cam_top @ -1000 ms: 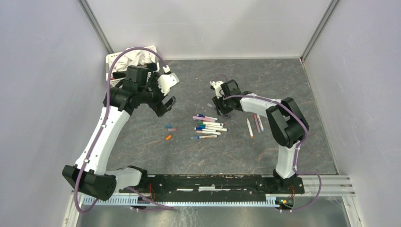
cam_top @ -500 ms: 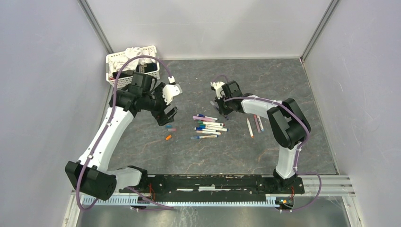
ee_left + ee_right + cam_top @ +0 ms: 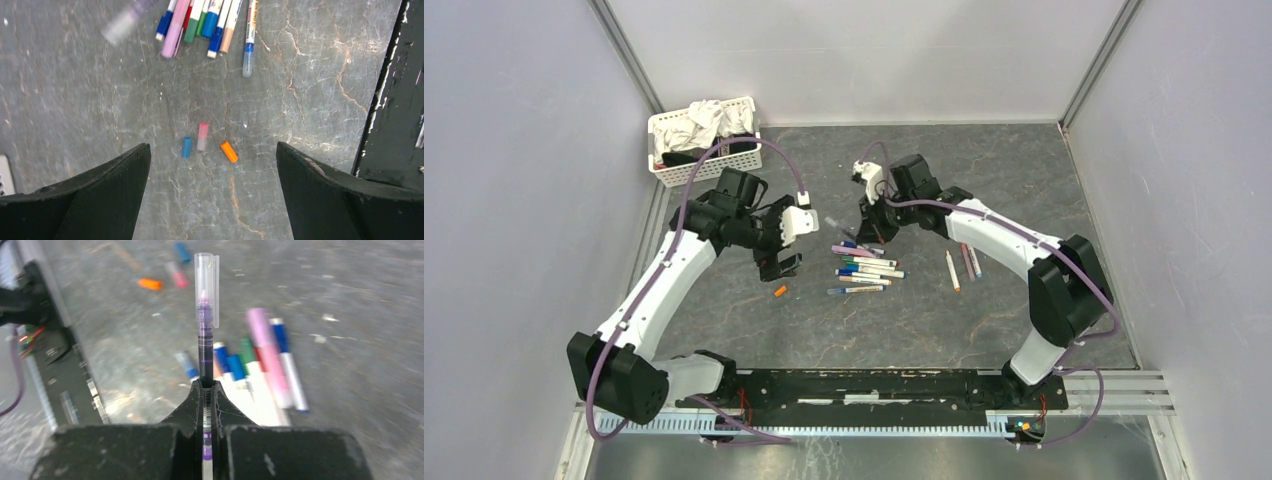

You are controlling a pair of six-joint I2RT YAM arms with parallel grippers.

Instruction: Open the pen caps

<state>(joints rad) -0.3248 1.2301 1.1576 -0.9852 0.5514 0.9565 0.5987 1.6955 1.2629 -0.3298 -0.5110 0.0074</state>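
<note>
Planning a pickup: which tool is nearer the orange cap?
Left. The left tool hovers open well above the orange cap; the right tool holds a purple pen farther away.

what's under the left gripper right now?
Three loose caps lie on the table below its open fingers: a blue cap, a pink cap and an orange cap. From above, the left gripper hides the blue and pink; only the orange shows.

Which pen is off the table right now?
The purple-ink pen with the clear cap, clamped in the right pincer. All the other pens lie flat on the table.
</note>
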